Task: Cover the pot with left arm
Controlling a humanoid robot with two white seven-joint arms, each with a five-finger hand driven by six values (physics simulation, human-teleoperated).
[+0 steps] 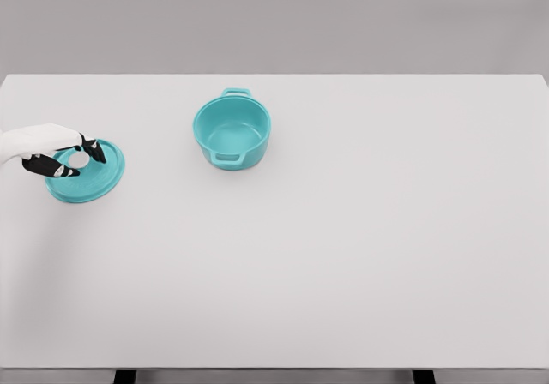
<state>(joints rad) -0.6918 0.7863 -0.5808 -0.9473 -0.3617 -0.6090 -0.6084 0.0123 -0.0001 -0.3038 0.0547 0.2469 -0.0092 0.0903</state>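
Observation:
A teal pot (pixel 232 131) stands open and upright on the white table (pixel 343 247), left of centre toward the back, with one handle facing me and one at the far side. Its teal lid (pixel 90 183) lies flat on the table near the left edge, well to the left of the pot. My left hand (pixel 79 161) comes in from the left edge and sits over the lid. Its black-tipped fingers (pixel 94 152) and thumb are spread open around the lid's white knob (pixel 77 157). The right arm is out of view.
A stretch of bare table lies between the lid and the pot. The table's left edge is close to the lid, and a plain grey wall stands behind the table.

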